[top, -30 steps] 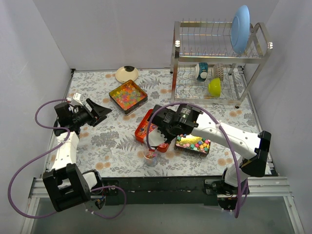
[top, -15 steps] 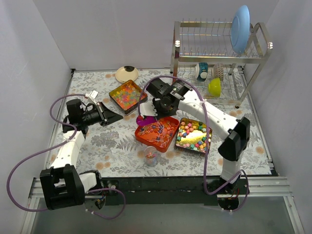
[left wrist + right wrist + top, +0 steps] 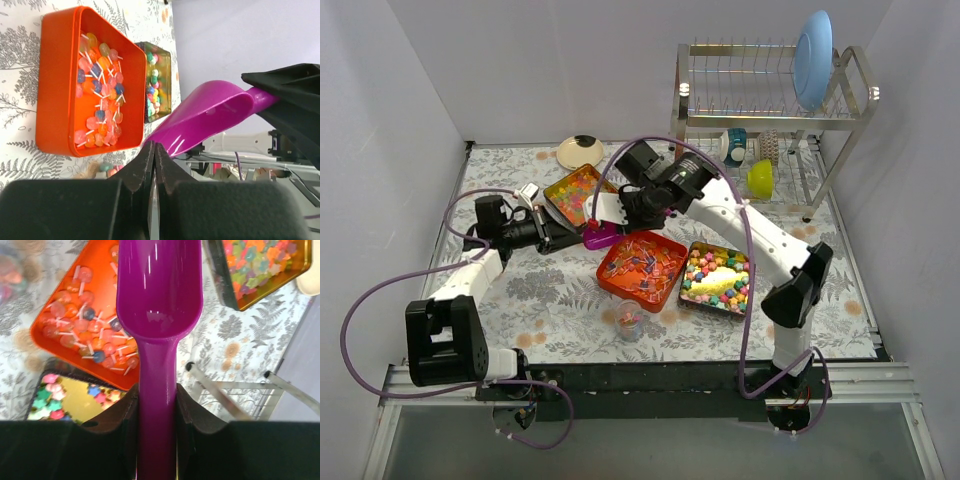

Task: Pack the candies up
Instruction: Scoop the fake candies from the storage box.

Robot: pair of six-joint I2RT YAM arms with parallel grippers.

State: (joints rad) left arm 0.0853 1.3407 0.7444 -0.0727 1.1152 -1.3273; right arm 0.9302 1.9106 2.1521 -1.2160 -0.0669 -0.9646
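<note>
Three kinds of candies are out: lollipops in an orange tray (image 3: 620, 287), pastel chunks (image 3: 718, 277) in a dark tin, and glossy beads (image 3: 572, 193) in a tin at the back left. My right gripper (image 3: 617, 215) is shut on the handle of a purple scoop (image 3: 599, 237), which hangs empty between the bead tin and the orange tray. In the right wrist view the scoop (image 3: 160, 295) shows no candy inside. My left gripper (image 3: 571, 240) is shut on nothing, with its tip just left of the scoop (image 3: 210, 117).
A small clear cup (image 3: 628, 322) holding a few candies stands near the front edge. A cream bowl (image 3: 580, 151) lies at the back. At the back right, a metal dish rack (image 3: 770, 120) holds a blue plate (image 3: 812, 45) and a green bowl (image 3: 760, 178).
My right arm has swung the scoop from the cup back and left to beside the bead tin. My left gripper has shut and moved right toward the scoop.
</note>
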